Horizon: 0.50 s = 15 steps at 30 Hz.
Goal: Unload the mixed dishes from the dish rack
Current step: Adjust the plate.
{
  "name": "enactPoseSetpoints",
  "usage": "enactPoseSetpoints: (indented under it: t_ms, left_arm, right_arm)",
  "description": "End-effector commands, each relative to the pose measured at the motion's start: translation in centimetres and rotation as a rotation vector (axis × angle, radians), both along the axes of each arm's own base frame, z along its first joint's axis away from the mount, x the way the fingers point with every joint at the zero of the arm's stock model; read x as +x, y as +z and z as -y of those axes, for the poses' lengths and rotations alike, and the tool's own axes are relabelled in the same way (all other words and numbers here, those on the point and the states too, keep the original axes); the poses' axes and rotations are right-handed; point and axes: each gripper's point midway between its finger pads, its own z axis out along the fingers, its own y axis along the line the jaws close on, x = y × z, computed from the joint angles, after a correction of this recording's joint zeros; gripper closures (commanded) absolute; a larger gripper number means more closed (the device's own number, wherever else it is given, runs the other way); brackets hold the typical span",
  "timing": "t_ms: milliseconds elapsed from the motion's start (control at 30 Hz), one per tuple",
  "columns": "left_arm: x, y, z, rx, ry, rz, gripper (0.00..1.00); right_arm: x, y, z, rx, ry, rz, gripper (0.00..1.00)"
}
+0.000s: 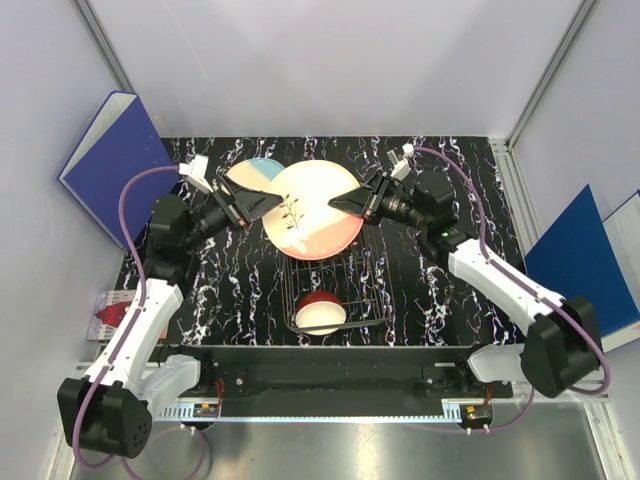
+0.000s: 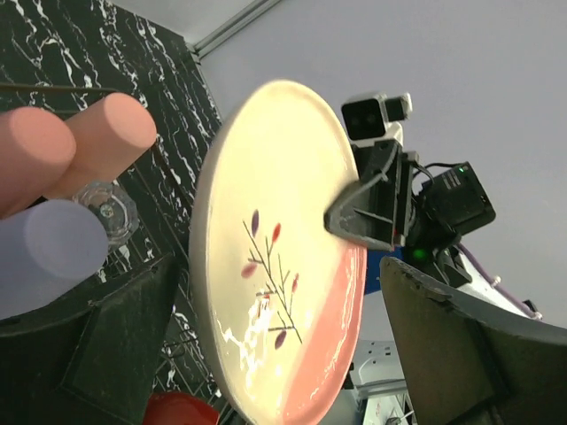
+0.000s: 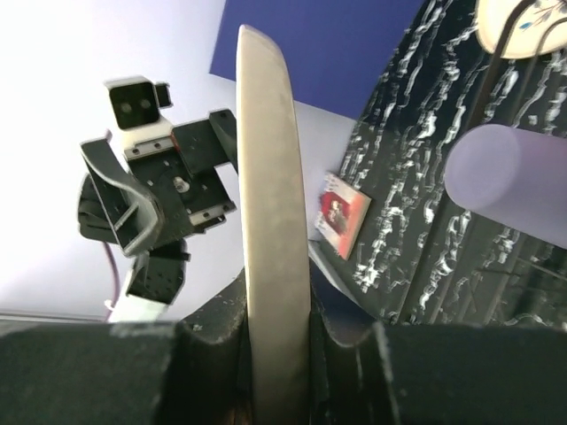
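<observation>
The cream and salmon-pink plate (image 1: 305, 215) was held up in the air, standing almost on its edge, and in the top view it covered the far end of the dish rack (image 1: 370, 290). Its face was mostly cream, with a salmon-pink part along one side and a thin dark twig with small purple and red leaves painted in the middle; its glaze was shiny. The right tool (image 1: 340, 204) was closed on the plate's rim, with one finger on each face. The left tool (image 1: 268, 204) stood at the opposite side with its fingers spread wide and holding nothing; the plate's face was between them, not touched. Behind it, a blue-and-cream plate (image 1: 255, 175) lay on the black marbled table (image 1: 410, 300). A red bowl with cream inside (image 1: 320, 310) sat in the near end of the rack. In the left wrist view, two salmon-pink cups (image 2: 106, 137), a lavender cup (image 2: 53, 248) and a clear glass (image 2: 106, 208) showed beside the plate.
</observation>
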Motion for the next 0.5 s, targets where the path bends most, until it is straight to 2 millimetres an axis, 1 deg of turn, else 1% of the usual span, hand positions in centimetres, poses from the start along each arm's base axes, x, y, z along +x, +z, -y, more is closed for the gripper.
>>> enactPoseSetpoints:
  t_ms: [0, 33, 67, 133, 167, 200, 233, 267, 333, 367, 433, 467]
  left_arm:
    - [-1.2, 0.6, 0.3, -0.007, -0.029, 0.062, 0.01]
    - [-1.4, 0.6, 0.4, -0.013, -0.039, 0.067, 0.01]
    - [-1.8, 0.9, 0.9, -0.022, -0.061, 0.081, 0.01]
    - [-2.0, 0.9, 1.4, -0.027, -0.081, 0.086, 0.01]
    - [-2.4, 0.9, 2.0, -0.029, -0.104, 0.086, 0.01]
    - [-2.6, 0.8, 2.4, -0.031, -0.121, 0.088, 0.02]
    - [-2.8, 1.1, 2.7, -0.038, -0.137, 0.106, 0.06]
    - [-3.1, 0.7, 3.3, -0.042, -0.165, 0.093, 0.18]
    - [-3.3, 0.6, 3.8, -0.045, -0.187, 0.092, 0.34]
    - [-3.0, 0.5, 3.8, -0.045, -0.181, 0.086, 0.5]
    - [-2.9, 0.5, 3.8, -0.043, -0.177, 0.084, 0.58]
    - [-2.7, 0.6, 3.8, -0.043, -0.17, 0.088, 0.66]
  right_arm:
    - [-1.5, 8.6, -0.5, 0.3, 0.102, 0.192, 1.0]
    - [-1.5, 8.3, -0.6, 0.314, 0.111, 0.189, 1.0]
    - [-1.5, 8.5, -0.7, 0.336, 0.124, 0.215, 1.0]
    - [-1.7, 8.4, -0.9, 0.368, 0.154, 0.19, 1.0]
    - [-1.6, 8.4, -1.0, 0.388, 0.164, 0.206, 1.0]
    - [-1.7, 8.4, -1.1, 0.404, 0.181, 0.189, 1.0]
    - [-1.9, 8.7, -1.0, 0.422, 0.191, 0.204, 1.0]
    - [-1.9, 8.3, -1.3, 0.424, 0.216, 0.185, 1.0]
    - [-2.0, 8.3, -1.5, 0.434, 0.237, 0.186, 1.0]
    - [-2.2, 8.1, -1.6, 0.429, 0.251, 0.184, 1.0]
    - [-2.5, 8.1, -1.5, 0.415, 0.252, 0.182, 1.0]
    - [-2.7, 7.9, -1.4, 0.399, 0.254, 0.195, 1.0]
